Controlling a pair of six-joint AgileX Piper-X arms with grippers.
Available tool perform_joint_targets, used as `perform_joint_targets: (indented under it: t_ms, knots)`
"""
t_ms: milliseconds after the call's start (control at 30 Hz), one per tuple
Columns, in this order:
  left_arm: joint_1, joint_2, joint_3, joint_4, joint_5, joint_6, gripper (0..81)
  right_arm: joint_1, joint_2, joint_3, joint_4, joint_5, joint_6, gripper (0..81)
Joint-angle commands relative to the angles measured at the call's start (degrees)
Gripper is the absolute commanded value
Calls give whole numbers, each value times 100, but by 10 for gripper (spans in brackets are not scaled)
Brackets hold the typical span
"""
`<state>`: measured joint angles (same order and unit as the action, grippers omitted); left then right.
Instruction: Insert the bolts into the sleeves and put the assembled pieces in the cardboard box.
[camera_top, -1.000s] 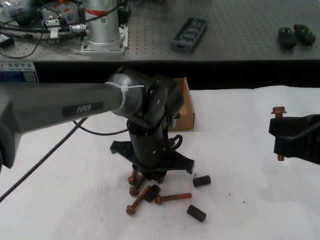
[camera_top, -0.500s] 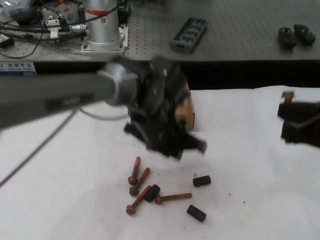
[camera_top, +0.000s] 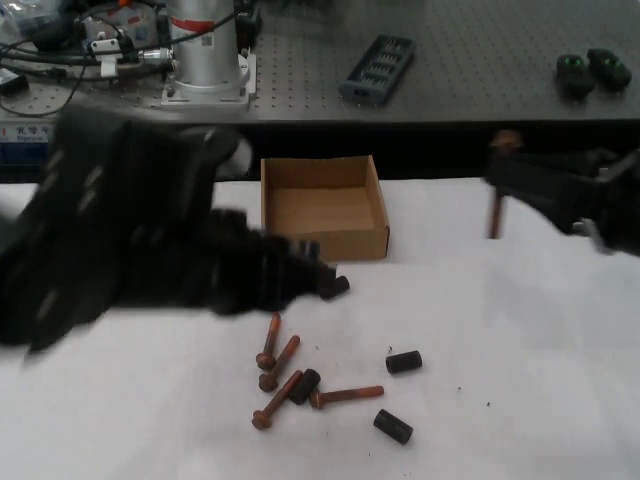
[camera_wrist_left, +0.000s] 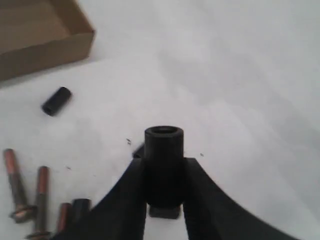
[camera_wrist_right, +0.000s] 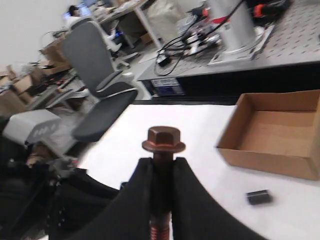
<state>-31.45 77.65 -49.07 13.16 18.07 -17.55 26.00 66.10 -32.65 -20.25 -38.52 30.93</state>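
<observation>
Clamping a black sleeve (camera_wrist_left: 163, 147) upright in the left gripper (camera_wrist_left: 164, 167) and pinching a copper bolt (camera_wrist_right: 163, 140) head-up in the right gripper (camera_wrist_right: 162, 172), both above the white-covered bench (camera_top: 510, 390), with the open cardboard box (camera_top: 325, 242) towards the far edge and loose bolts (camera_top: 346, 395) and sleeves (camera_top: 403, 361) scattered near its front.

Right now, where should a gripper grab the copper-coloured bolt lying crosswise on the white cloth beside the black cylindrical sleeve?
Probably mid-shank on the copper-coloured bolt, straight down from above, closing across it. It lies flat on the white cloth, and its head end crowds a black sleeve, leaving the shank clear.
</observation>
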Motion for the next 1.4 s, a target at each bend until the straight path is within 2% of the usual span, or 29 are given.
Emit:
perform_joint_targets:
  t_ms: [0, 100, 233, 467, 700, 967, 1233, 1367]
  knots:
    - [-26, -455, 1261, -1800, 1177, -633, 39, 44, 80, -33, -392, -413, 120, 21]
    - [-26, -470, 1712, -2487, 2061, -968, 39, 160, 356, -33, -790, -1043, 119, 21]
    - [-26, -470, 2032, -2903, 2648, -979, 39, 235, 578, -33, -979, -1542, 187, 21]
    - [-26, -470, 2064, -3572, 3303, -949, 39, 339, 593, 219, -1017, -1545, 207, 21]
    - [-51, -453, 2064, -3565, 3864, -946, 39, 565, 593, 488, -1182, -1517, 418, 21]
    - [-172, -390, 2064, -3255, 4188, -884, 39, 670, 593, 488, -1726, -1517, 776, 21]
    - [-513, -166, 2064, -3254, 4166, -796, 39, 679, 593, 488, -1746, -1517, 783, 21]
    - [-541, -166, 2064, -3433, 3954, -783, 39, 679, 593, 488, -1746, -1517, 783, 21]
